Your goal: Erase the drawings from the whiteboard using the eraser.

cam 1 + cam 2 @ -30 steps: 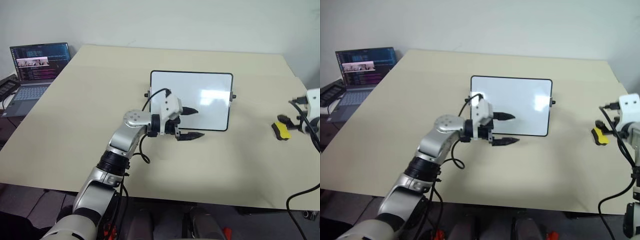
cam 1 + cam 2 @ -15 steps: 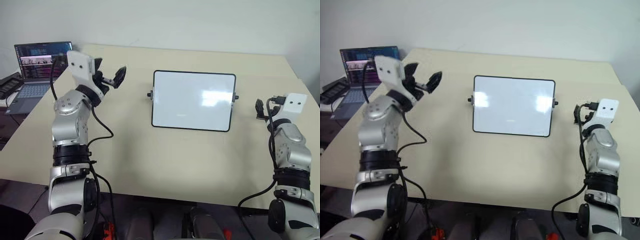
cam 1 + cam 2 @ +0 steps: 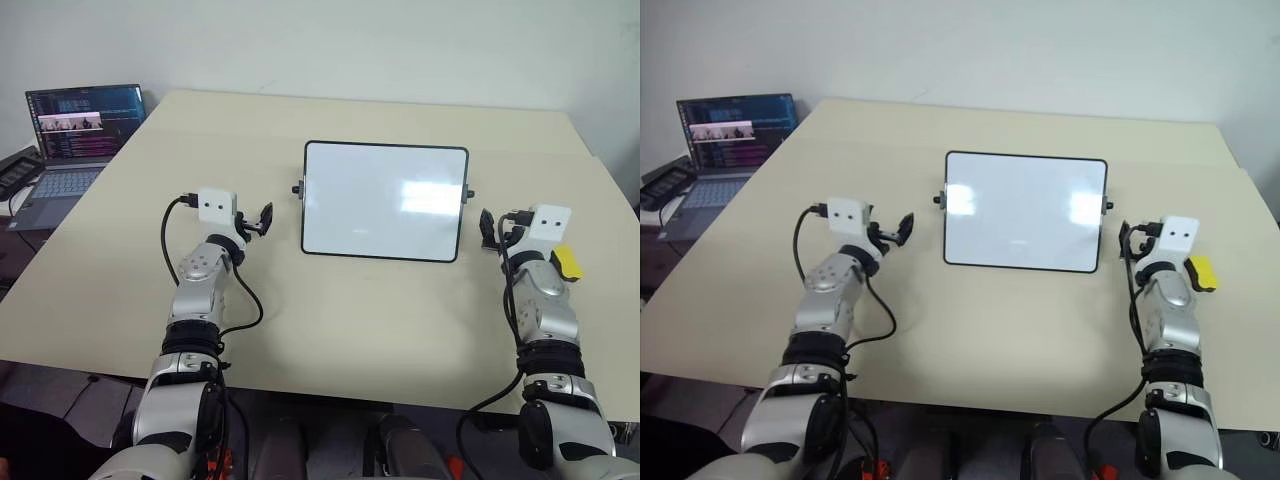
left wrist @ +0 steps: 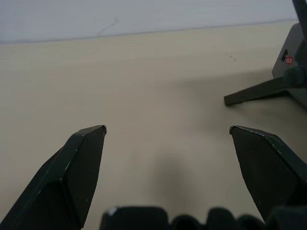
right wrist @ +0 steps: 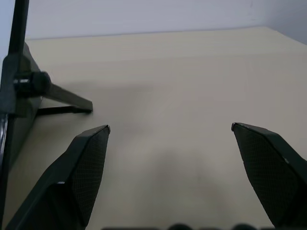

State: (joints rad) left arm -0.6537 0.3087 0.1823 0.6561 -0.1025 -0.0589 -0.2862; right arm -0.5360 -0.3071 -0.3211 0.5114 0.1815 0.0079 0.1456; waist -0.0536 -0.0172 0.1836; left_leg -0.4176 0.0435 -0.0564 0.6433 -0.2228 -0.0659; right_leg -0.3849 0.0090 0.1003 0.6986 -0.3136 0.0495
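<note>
Nearest on the beige table are the two grippers, one at each side. The left gripper sits low over the tabletop just left of the whiteboard, pointing away from the robot, its two black fingers spread wide with nothing between them (the left wrist view has bare table in the gap). The right gripper hovers just right of the whiteboard's near right corner, also pointing away, its fingers spread wide and empty. Just beside that arm's white wrist module, on its right, lies the yellow eraser on the table, apart from the fingers.

Between the two grippers, slightly farther off, the whiteboard stands tilted back on its prop, black frame and small side knobs visible; its stand leg shows in the right wrist view. Its white face carries glare patches, and no blue drawings can be made out on it. Far left, at the table's edge, an open laptop has its screen lit.
</note>
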